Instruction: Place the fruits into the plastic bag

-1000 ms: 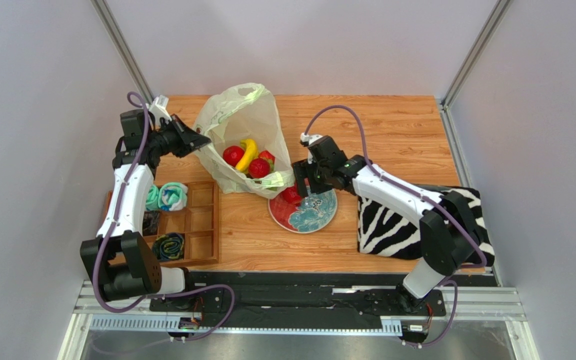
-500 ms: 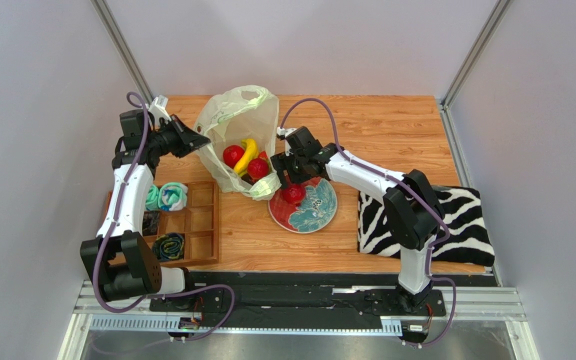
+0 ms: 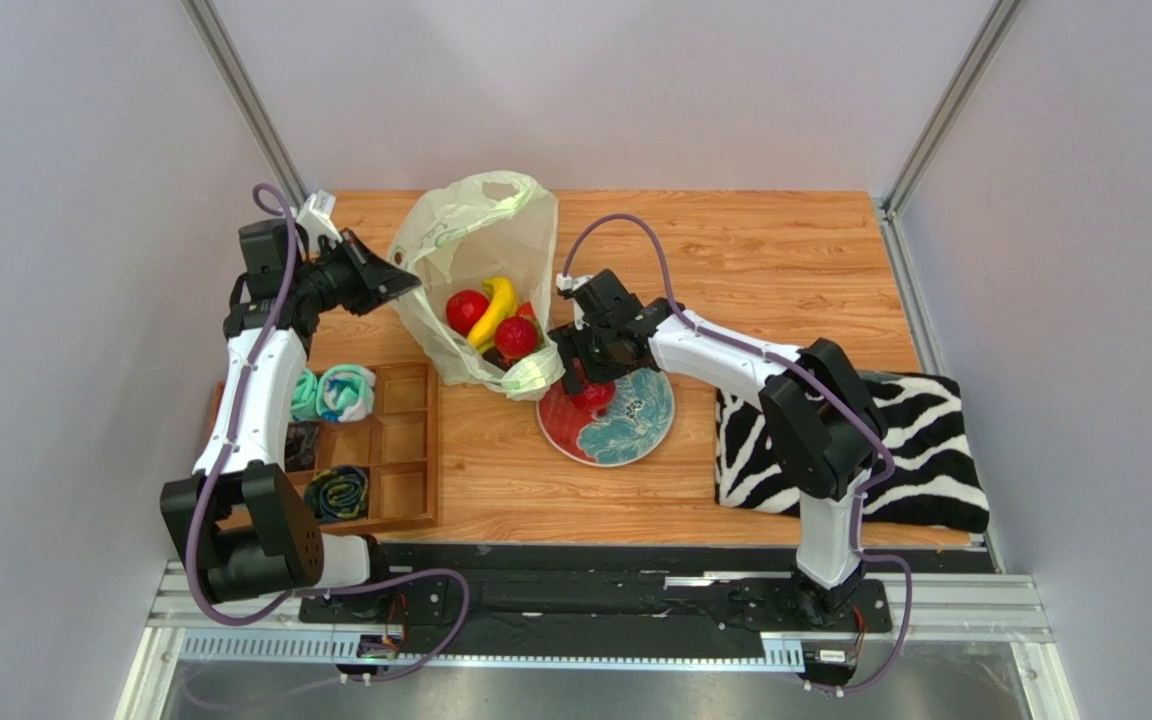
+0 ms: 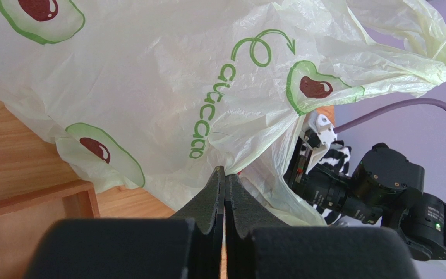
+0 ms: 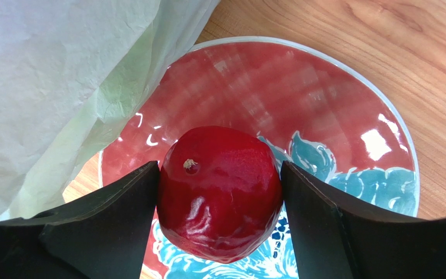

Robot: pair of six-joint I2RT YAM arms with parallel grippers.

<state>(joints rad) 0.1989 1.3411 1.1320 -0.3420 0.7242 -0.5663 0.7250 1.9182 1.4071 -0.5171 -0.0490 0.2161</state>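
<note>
**Top view.** The bag (image 3: 465,240) stands on the desk (image 3: 778,248) at the plate's 11 o'clock, its mouth open towards the camera. Inside lie two red fruits (image 3: 465,311) with a banana (image 3: 495,311) between them, its long axis running from 1 to 7 o'clock. The left gripper (image 3: 405,282) meets the bag's rim at the 9 o'clock side. From here I cannot tell how its fingers stand. The right gripper (image 3: 584,378) hangs over the 11 o'clock edge of the plate (image 3: 645,423) with a third red fruit (image 3: 594,396) under it, just beside the bag's lower rim. A wooden tray (image 3: 405,450) at 8 o'clock of the bag holds rolled cloths (image 3: 334,393) in its compartments. A zebra cloth (image 3: 928,443) lies at 3 o'clock of the plate.

**Left wrist.** This view alone shows the left gripper (image 4: 224,177) pressed together, pinching a fold of the bag (image 4: 150,87). The printed avocado marks (image 4: 315,87) are readable here. A corner of the tray (image 4: 39,197) sits at 8 o'clock, and the right arm's wrist (image 4: 382,186) shows at 4 o'clock past the film. The bag's contents are hidden.

**Right wrist.** Only here is the grasp plain. The right gripper (image 5: 219,174) clamps the red fruit (image 5: 222,212), one finger (image 5: 109,221) flat on each side. The stem dimple faces the camera, tipped to 11 o'clock. The plate (image 5: 324,110) is beneath, though I cannot tell whether the fruit touches it. The bag (image 5: 62,81) drapes over the plate's 10 o'clock rim.
</note>
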